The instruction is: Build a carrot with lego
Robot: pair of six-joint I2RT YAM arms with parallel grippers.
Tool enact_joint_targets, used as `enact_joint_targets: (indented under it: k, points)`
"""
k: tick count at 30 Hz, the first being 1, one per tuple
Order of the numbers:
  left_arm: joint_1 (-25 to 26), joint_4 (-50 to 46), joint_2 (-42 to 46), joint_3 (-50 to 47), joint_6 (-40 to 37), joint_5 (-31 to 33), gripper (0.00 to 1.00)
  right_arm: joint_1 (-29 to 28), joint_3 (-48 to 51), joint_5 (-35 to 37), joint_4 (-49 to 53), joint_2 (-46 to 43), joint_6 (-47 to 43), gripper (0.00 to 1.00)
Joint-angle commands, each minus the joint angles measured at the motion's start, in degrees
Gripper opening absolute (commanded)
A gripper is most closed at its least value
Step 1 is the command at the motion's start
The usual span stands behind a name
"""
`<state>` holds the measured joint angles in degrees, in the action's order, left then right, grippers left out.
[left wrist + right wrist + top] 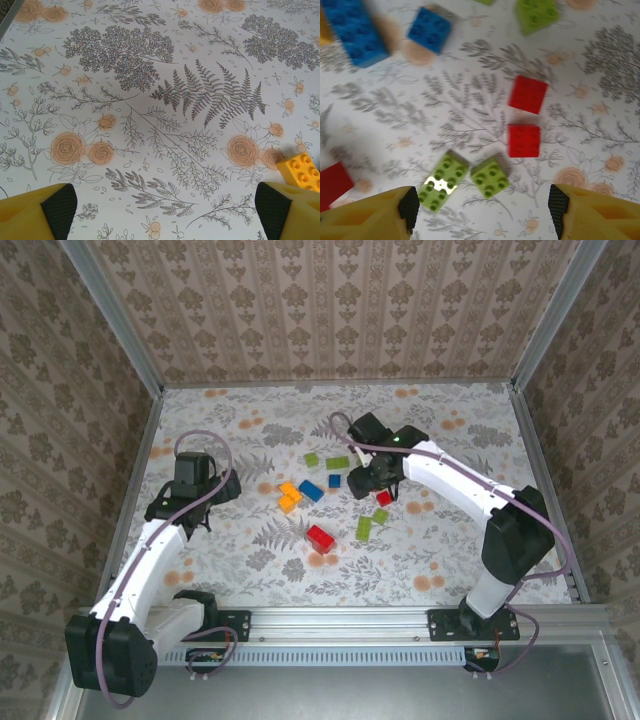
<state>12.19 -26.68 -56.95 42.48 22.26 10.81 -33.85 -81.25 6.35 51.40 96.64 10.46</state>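
the right gripper hangs over the floral-printed table with its yellow fingers apart, clamped on nothing. just ahead of the gap lies a light green oblong lego brick, studs up, its long axis slanting from lower left to upper right. a light green square brick sits just beside it. two red square bricks lie farther on, slightly apart. the left gripper is spread wide too, with an orange-yellow studded brick near the fingertip at the right of that view.
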Motion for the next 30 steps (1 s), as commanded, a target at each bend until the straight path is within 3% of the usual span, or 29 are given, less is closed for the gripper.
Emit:
enact_joint_targets:
  k: [1, 14, 30]
  points:
    - [0.5, -0.7, 0.1, 1.7, -0.9, 1.0, 0.95, 1.0, 2.5, 0.4, -2.5, 1.7, 3.8, 0.71]
    - [0.8, -0.4, -1.0, 2.0, -1.1, 1.3, 0.95, 1.8, 19.5, -3.4, -12.1, -0.1, 5.4, 0.7]
    - [1.1, -0.5, -1.6, 2.1, -1.1, 1.8, 0.95, 2.6, 19.8, -7.5, -14.8, 3.5, -1.0, 0.65]
